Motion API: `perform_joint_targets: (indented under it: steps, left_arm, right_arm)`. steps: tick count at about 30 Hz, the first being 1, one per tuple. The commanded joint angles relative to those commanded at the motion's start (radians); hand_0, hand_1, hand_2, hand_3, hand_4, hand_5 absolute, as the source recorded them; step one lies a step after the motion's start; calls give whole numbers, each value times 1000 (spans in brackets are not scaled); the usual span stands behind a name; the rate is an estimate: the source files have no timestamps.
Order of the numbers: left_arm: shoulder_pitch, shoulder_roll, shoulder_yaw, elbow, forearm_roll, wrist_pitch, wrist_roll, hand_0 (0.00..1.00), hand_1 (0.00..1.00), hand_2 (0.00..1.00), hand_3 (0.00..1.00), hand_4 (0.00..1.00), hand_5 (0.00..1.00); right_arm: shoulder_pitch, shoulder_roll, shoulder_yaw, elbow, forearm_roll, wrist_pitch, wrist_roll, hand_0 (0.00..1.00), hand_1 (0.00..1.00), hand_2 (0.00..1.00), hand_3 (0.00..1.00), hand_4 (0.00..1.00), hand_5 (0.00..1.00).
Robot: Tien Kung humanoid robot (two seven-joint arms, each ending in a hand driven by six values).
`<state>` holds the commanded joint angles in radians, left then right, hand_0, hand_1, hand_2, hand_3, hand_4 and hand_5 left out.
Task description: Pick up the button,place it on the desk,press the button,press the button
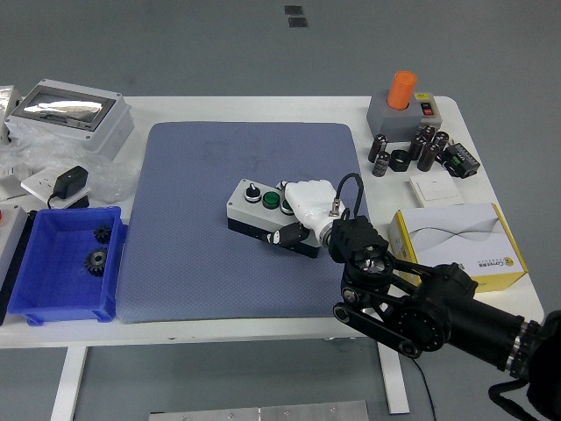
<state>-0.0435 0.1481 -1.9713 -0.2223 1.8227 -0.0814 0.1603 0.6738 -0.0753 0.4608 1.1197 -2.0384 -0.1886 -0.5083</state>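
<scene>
The button box (256, 204) is a white and black control box lying on the blue-grey mat (210, 272), near its middle. It has a black knob on the left and a green button (271, 200) beside it. My right hand (302, 210), white with black fingertips, comes in from the lower right and grips the box's right end, covering the buttons there. Its fingers are curled down over the box's back and front edges. The left arm is out of view.
A blue bin (63, 263) with black gears stands at the left. A grey box (70, 112) and a black adapter (70, 182) lie at far left. An orange-topped grey block (401, 103), black cylinders (412, 149), a white switch plate (436, 189) and a yellow-white box (465, 241) stand at right.
</scene>
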Motion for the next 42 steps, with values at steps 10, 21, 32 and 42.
perform_joint_targets:
  steps: [10, 21, 32, 42]
  left_arm:
    - [6, -3, -1, 1, 0, 8, -10, 676, 662, 627, 755, 890, 631]
    - [6, -12, -4, 3, 10, 7, -18, 671, 662, 626, 754, 885, 629]
    - [9, -19, -5, 3, 15, 3, -22, 671, 661, 625, 753, 880, 628]
    - [8, -19, -8, 4, 18, 0, -24, 669, 661, 624, 752, 876, 634]
  right_arm:
    - [-4, -49, 24, 96, 36, -135, 164, 80, 241, 298, 382, 468, 2]
    - [11, -74, -118, 162, 63, -155, 326, 73, 234, 292, 462, 342, 2]
    - [0, -15, -132, 11, -56, -175, 286, 75, 236, 280, 456, 363, 2]
    - [5, -17, -133, -2, -78, -121, 279, 77, 234, 278, 456, 389, 2]
